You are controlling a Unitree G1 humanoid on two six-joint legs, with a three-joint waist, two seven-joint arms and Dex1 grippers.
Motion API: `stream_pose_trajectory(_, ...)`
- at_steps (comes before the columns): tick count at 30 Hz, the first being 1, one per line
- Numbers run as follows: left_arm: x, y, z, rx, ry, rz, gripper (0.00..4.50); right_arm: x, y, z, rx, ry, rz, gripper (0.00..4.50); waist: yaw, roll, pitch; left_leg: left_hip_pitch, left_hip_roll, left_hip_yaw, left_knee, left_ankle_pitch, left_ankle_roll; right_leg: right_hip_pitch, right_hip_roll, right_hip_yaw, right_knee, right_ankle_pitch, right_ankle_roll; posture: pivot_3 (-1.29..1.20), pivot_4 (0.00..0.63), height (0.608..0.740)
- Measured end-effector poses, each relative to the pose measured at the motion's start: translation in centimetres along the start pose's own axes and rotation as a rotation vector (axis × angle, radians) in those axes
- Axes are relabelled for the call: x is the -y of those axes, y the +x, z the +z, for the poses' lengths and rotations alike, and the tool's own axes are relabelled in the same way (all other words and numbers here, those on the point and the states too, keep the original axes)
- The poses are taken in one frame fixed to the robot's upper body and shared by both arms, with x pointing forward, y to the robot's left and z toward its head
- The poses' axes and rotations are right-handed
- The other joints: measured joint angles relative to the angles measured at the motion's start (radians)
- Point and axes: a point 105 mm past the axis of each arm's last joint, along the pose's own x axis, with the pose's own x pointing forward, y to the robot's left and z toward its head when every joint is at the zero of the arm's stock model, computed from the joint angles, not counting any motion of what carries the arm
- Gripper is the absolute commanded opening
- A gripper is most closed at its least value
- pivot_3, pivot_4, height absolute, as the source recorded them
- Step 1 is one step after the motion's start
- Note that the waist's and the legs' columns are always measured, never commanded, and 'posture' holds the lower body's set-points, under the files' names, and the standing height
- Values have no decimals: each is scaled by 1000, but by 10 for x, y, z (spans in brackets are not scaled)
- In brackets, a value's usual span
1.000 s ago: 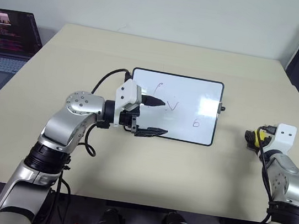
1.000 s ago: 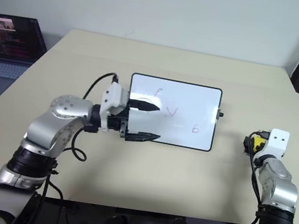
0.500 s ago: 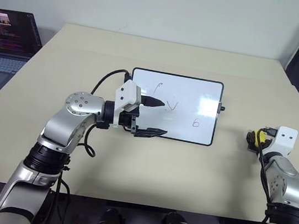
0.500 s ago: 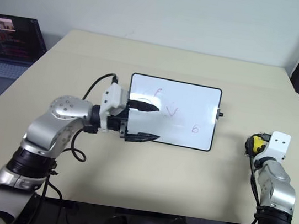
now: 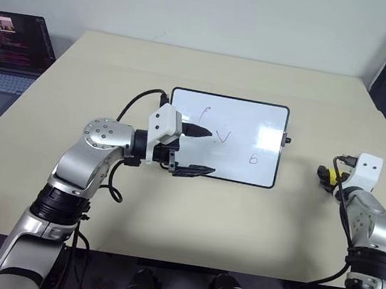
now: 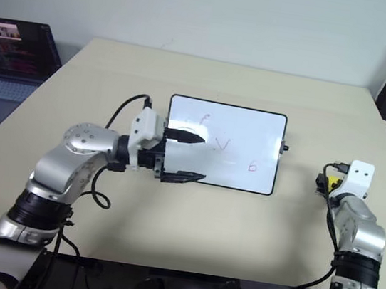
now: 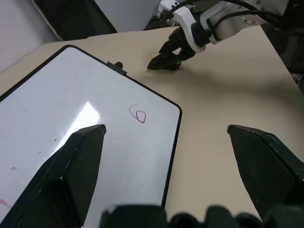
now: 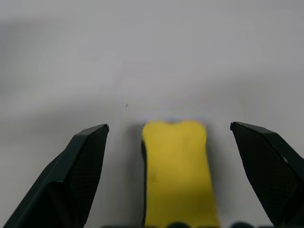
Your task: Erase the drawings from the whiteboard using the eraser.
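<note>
A small whiteboard (image 5: 225, 138) lay flat near the middle of a beige table (image 5: 190, 216), its red drawings (image 5: 221, 135) unerased: a curved stroke, a "v" and a "6"-like mark. The robot's left gripper (image 5: 202, 150) hovered over the board's left end, pointing across it toward the robot's right, its two black fingers spread wide, one over the white surface and one near the board's near edge, with nothing between them. Well to the right of the board, the right gripper (image 7: 167, 58) reached down at the yellow eraser (image 8: 176, 171), which sat on the table between that gripper's widely parted fingers (image 8: 78, 173). The fingers were not touching the block; in the right wrist view clear gaps showed on both sides of it. An open laptop (image 5: 8, 54) stood off the table's far left corner.
</note>
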Motion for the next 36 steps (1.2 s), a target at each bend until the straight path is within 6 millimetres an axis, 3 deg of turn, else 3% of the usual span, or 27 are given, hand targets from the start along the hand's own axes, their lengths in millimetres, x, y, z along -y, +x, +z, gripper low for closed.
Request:
stream_pose_trajectory(11,2,-2,8,52,-51,-14,4497,1,-1,-10,-106,-15,38,4328,-1,0,0,0,0,-1,0,0,0,0,0,-1,0,0,0,0,150,740)
stream_pose_trajectory(28,4,-1,21,72,-56,-92,4497,1,-7,0,-112,-34,57,4328,-2,0,0,0,0,-1,0,0,0,0,0,-1,0,0,0,0,150,740)
stream_pose_trajectory(36,6,-1,20,70,-60,-112,4497,0,-11,-6,-131,-37,74,4328,-1,0,0,0,0,-2,0,0,0,1,0,-2,0,0,0,0,150,740)
